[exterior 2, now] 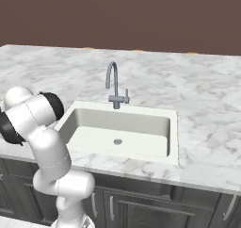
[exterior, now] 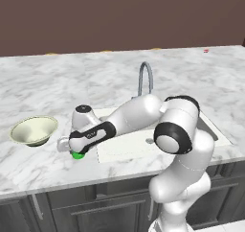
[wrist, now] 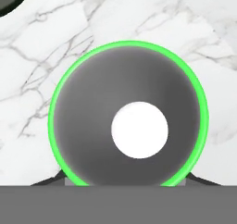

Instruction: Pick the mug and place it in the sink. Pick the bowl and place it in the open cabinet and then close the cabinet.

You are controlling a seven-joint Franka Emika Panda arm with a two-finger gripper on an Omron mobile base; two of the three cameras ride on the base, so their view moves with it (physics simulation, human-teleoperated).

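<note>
Mug (wrist: 128, 114): small, bright green rim, grey inside, pale round bottom.
Location: upright on marble counter (exterior: 57, 82), between bowl (exterior: 34, 130) and sink (exterior 2: 120, 130).
Handling: likely light, rigid, smooth-walled; take across opposite sides of the wall.
Gripper (exterior: 76, 152): directly over mug, fingers flanking it; grasp not confirmable.

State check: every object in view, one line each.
mug: upright on the counter, empty, hand around it from above.
hand: down over the mug; whether it has clamped can't be told.
bowl: upright on the counter, empty, untouched.
sink: empty.
faucet: no water running.
</note>
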